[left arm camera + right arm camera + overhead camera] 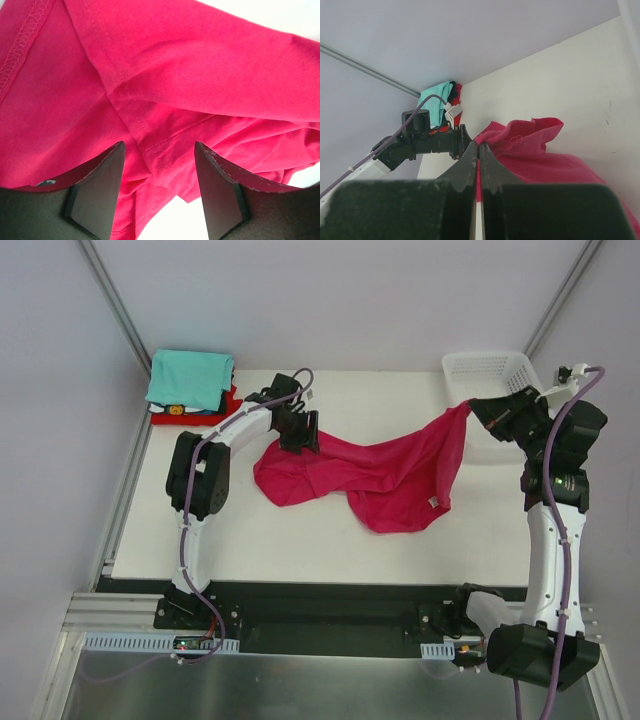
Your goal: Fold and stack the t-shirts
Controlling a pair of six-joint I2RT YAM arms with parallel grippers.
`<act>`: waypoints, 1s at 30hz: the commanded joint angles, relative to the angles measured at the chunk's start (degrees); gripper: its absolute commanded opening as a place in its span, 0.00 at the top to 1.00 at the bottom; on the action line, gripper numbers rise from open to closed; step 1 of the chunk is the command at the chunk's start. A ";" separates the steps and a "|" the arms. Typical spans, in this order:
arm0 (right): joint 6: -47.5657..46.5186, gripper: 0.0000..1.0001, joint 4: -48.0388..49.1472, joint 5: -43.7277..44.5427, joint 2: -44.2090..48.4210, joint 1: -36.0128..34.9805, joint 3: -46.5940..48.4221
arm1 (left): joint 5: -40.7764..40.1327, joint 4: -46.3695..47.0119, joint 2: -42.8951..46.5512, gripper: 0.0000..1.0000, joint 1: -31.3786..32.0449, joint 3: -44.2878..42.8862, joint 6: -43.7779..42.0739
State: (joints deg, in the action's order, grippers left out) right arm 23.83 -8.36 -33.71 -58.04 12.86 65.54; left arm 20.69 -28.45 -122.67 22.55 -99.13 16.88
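Magenta t-shirt (370,475): unfolded, lying crumpled across the middle of the desk (300,545), one end raised toward the far right corner. Right fingers (476,408): clenched on that raised end, just beside the white mesh basket (495,368). Left fingers (298,435): released, spread astride a seamed fold at the shirt's left end. Folded stack, far left corner: teal t-shirt (188,378) on top, red t-shirt (230,405) beneath.
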 commanded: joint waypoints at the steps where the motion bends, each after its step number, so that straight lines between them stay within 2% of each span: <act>1: -0.46 0.99 2.82 -1.00 1.79 -0.38 0.56 | -1.61 -1.00 2.09 0.43 0.31 1.31 -0.71; 14: -0.19 0.99 2.65 -1.18 1.88 -0.38 1.08 | -0.30 -0.30 1.12 0.47 1.36 2.10 1.66; 28: -0.10 0.99 2.56 -1.35 2.05 -0.38 1.43 | -0.74 2.34 1.03 0.48 1.45 6.23 3.15; 30: 0.07 0.99 2.56 -1.44 2.06 -0.38 1.43 | -0.74 2.43 1.21 0.50 1.45 6.23 3.33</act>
State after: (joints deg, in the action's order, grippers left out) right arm 23.88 -8.38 -33.80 -57.58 12.86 65.54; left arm 20.43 -26.79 -122.67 23.68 -93.30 19.46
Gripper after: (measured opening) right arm 0.015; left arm 0.516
